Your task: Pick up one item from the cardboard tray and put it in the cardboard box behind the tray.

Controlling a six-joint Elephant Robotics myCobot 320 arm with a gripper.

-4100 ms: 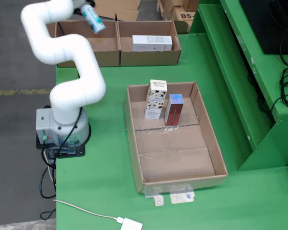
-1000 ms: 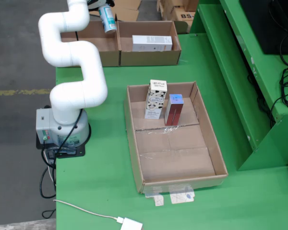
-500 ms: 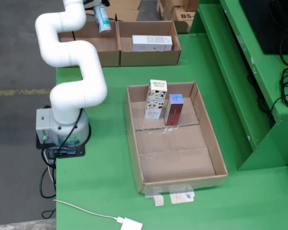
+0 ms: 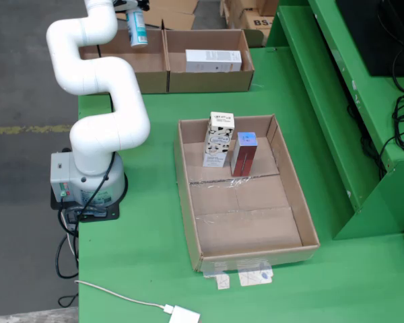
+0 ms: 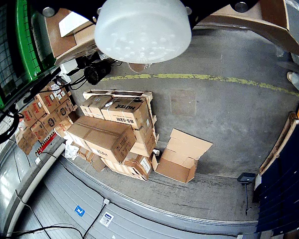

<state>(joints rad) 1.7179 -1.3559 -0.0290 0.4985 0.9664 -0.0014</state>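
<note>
In the view from above, the cardboard tray [image 4: 293,195] lies on the green table and holds a white patterned carton [image 4: 218,139] and a red box [image 4: 244,153], both standing upright side by side. Two cardboard boxes stand behind it: the left box [image 4: 148,67] and the right box [image 4: 209,82], which has a white carton [image 4: 213,60] lying in it. My gripper [image 4: 131,7] is at the top edge, shut on a white and blue bottle [image 4: 138,28] that hangs over the left box. In the view that rides on the gripper, the bottle's round white end [image 5: 142,25] fills the top.
The white arm's base [image 4: 87,178] sits at the table's left edge. A green rack [image 4: 337,101] runs along the right. A white adapter with a cable [image 4: 184,315] lies near the front edge. The view that rides on the gripper shows stacked cartons [image 5: 114,134] on the floor.
</note>
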